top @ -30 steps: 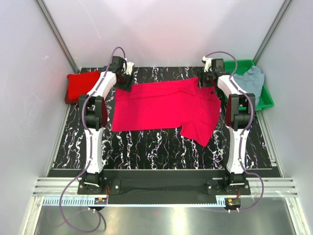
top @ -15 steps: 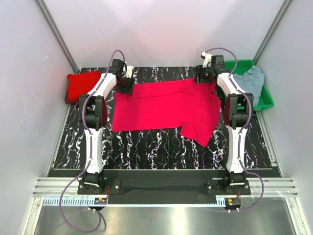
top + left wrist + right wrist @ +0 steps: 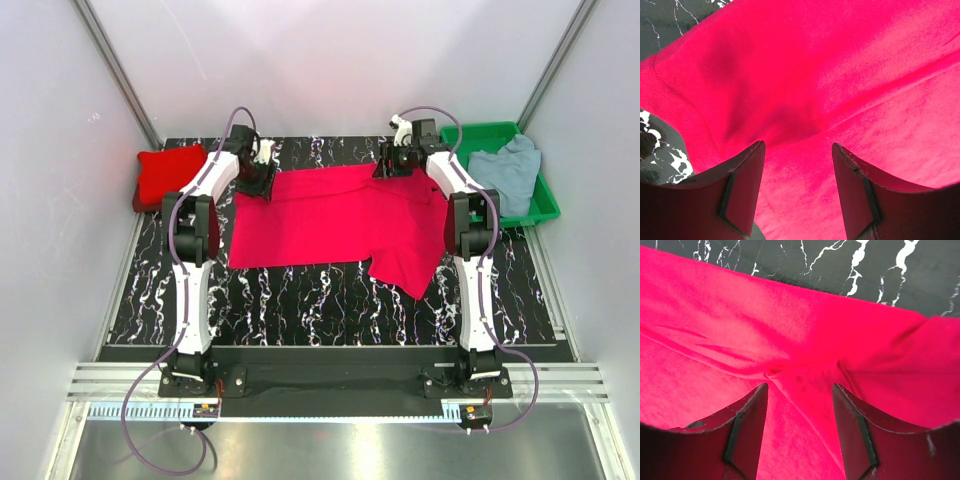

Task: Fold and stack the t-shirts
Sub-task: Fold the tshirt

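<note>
Three t-shirts are counted. One crimson shirt (image 3: pixel 330 220) is spread across the middle of the black marbled bench (image 3: pixel 300 300). One red shirt (image 3: pixel 165 175) is laid folded at the far left corner. One grey-blue shirt (image 3: pixel 505 170) is heaped in the single green tray (image 3: pixel 545 208) at the far right. The jaws of the left arm (image 3: pixel 205 182) are set apart on the crimson shirt's far left corner. Those of the right arm (image 3: pixel 450 180) are set apart astride a pucker at its far edge.
</note>
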### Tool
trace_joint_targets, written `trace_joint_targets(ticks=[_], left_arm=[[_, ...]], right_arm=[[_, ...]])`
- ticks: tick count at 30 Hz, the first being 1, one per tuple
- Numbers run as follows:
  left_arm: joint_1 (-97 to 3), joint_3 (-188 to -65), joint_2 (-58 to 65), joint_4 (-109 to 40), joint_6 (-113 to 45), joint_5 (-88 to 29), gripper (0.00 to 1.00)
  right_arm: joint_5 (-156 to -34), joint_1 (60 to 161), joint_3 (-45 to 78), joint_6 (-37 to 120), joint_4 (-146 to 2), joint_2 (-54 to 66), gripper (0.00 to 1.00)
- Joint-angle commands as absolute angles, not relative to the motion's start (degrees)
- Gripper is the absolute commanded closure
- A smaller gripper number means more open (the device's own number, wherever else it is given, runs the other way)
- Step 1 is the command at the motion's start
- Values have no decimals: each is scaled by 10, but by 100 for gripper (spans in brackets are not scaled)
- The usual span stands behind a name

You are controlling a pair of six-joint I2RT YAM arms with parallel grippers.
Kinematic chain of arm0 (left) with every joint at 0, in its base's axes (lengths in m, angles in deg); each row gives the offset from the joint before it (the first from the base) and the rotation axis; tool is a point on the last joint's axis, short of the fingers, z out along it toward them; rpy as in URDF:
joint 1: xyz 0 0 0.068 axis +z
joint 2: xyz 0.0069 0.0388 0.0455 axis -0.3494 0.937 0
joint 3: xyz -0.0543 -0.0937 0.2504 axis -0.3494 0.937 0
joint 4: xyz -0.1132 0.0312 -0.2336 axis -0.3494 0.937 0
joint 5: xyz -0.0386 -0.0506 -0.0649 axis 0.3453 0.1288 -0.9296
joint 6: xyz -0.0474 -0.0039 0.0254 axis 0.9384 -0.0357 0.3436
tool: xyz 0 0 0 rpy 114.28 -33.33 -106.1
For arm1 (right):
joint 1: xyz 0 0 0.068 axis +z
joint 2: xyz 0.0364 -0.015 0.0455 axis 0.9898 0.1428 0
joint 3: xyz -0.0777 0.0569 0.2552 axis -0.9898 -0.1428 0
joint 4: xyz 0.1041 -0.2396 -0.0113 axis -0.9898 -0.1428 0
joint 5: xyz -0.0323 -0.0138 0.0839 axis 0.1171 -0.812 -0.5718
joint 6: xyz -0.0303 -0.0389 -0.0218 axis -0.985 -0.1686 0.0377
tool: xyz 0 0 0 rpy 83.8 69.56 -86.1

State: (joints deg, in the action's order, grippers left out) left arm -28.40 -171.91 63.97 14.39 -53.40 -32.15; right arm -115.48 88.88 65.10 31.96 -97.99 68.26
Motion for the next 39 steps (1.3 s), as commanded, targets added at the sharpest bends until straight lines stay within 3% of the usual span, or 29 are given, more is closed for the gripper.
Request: trace_joint_targets(ticks=[1,16,20,23,26,27,31,39], left_arm=[[-286,-1719,629,134,-527,-332,39],[-286,-1716,622,135,-521,-336,39],[-286,-1714,620,135,-520,-336,39],[-286,-1713,618,134,-520,-336,39],[-286,-1713,617,134,-519,-337,39],[-286,-1715,617,134,-518,-338,39],[-286,-1716,621,133,-517,-338,40],[-286,-1720,622,131,-515,-339,40]], right_arm=[[-1155,894,691,330,-987,690,38],[-1062,921,714,315,-982,712,42],[-1056,926,733,307,-995,726,56],[-1050,929,731,306,-993,725,57],[-1047,929,725,308,-990,722,68],[-1044,928,722,309,-990,720,78],[-1036,930,714,312,-985,711,97],[-1021,930,682,304,-995,678,100]])
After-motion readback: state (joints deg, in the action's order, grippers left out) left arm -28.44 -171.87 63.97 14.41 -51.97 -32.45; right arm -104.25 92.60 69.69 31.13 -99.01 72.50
